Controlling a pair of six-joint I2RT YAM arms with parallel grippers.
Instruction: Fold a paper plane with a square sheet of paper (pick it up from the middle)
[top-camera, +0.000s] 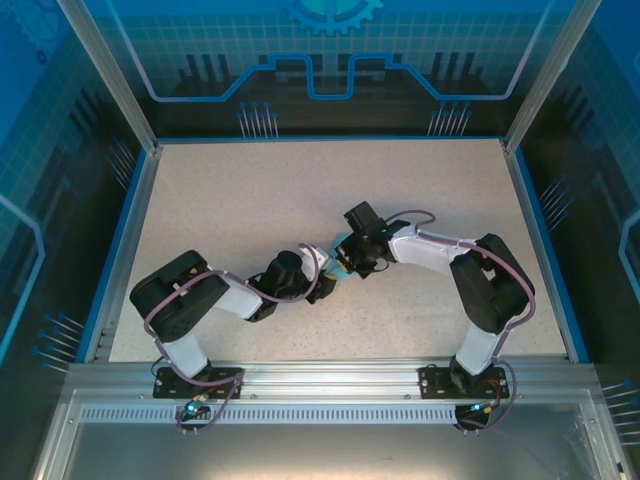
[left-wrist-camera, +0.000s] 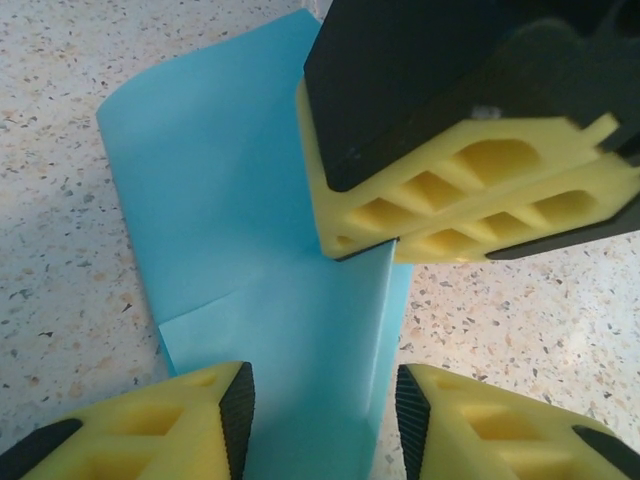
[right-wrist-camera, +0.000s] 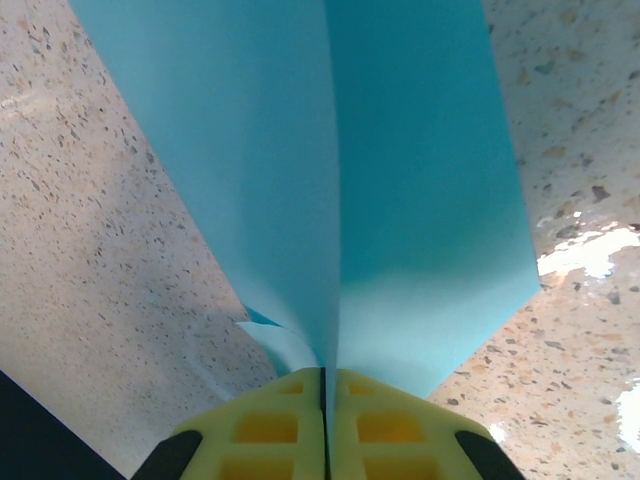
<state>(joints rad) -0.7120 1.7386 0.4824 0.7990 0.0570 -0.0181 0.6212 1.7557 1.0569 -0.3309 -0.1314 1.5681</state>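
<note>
The light-blue sheet of paper (left-wrist-camera: 230, 200) lies partly folded on the speckled table, with one flap standing up along a crease. My right gripper (right-wrist-camera: 323, 378) is shut on that raised fold of the paper (right-wrist-camera: 420, 180), which fans away from its fingers. In the left wrist view the right gripper's yellow fingers (left-wrist-camera: 470, 195) press together on the flap's top edge. My left gripper (left-wrist-camera: 325, 405) is open and straddles the near end of the sheet, its pads apart from the paper. From above, a small patch of the paper (top-camera: 343, 264) shows between the left gripper (top-camera: 325, 290) and the right gripper (top-camera: 358, 262).
The speckled table (top-camera: 250, 200) has a blue rim and metal posts at its corners. Both arms bend in toward the table's middle, their wrists close together. An aluminium rail (top-camera: 320, 375) runs along the near edge.
</note>
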